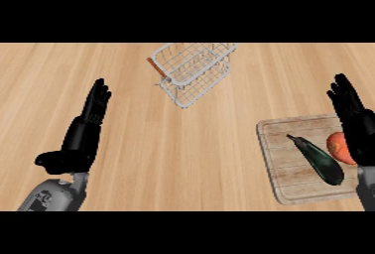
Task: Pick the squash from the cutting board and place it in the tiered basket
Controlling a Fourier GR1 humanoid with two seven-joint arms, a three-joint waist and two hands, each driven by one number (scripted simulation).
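A wooden cutting board [293, 188] lies at the lower right of the counter. On it rest a dark green elongated squash [319, 160], lying diagonally, and an orange round vegetable [340, 148] partly hidden behind my right hand [354, 119]. That hand stands open, fingers up, at the right edge, over the board's far right side. The white wire tiered basket [194, 69] sits at the top centre, well away from the board. My left hand [86, 130] is open with fingers up at the left, holding nothing.
The wooden counter [183, 149] stretches bare between the basket and the board. The basket has an orange-brown handle [155, 67] on its left side.
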